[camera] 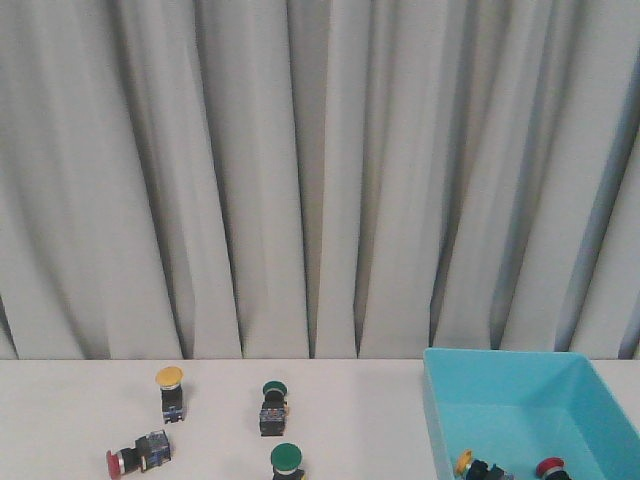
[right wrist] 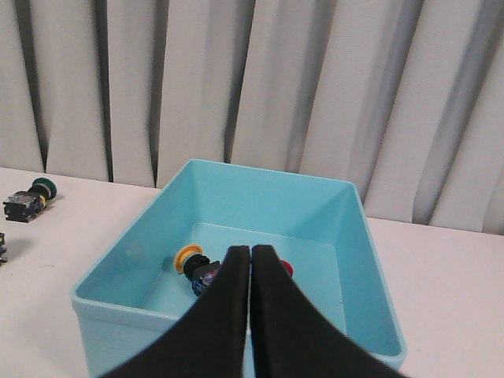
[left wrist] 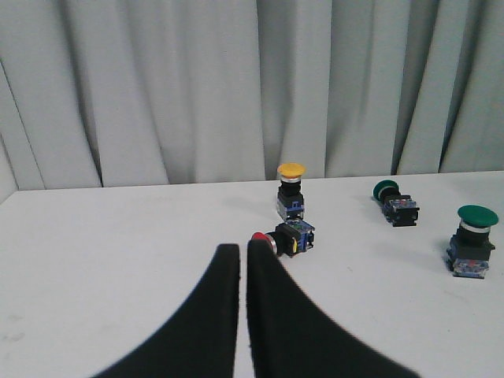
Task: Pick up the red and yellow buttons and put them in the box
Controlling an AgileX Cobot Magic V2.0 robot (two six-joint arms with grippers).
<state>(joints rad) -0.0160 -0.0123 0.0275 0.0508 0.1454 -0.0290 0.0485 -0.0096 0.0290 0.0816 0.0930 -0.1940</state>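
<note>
A white table (camera: pixel 60 420) ran in front of a grey pleated curtain (camera: pixel 300 170), and neither arm showed in the front view. On the left of the table stood a yellow button (camera: pixel 170 392), upright on its dark body; nearer the camera and to its left a red button (camera: pixel 136 456) lay on its side, the cap pointing left. Two green-capped buttons shared the table: one lying tipped near the middle (camera: pixel 272 406), one at the bottom edge of the front view (camera: pixel 286 461) with its body cut off, and so hard to judge as upright or not.

The box (camera: pixel 440 420) sat at the right, its near end cropped by the frame. Inside it lay a yellow button in the box (camera: pixel 478 465) and a red button in the box (camera: pixel 552 468) — both only partly visible in the front view. From the right wrist, the boxed red one was almost wholly hidden behind the fingers, only a sliver of cap showing.

The left gripper (left wrist: pixel 242 253) had its two dark fingers pressed together, nothing between them, the tips high above the table. The right gripper (right wrist: pixel 250 253) was likewise closed and empty, hanging over the box's near wall.
</note>
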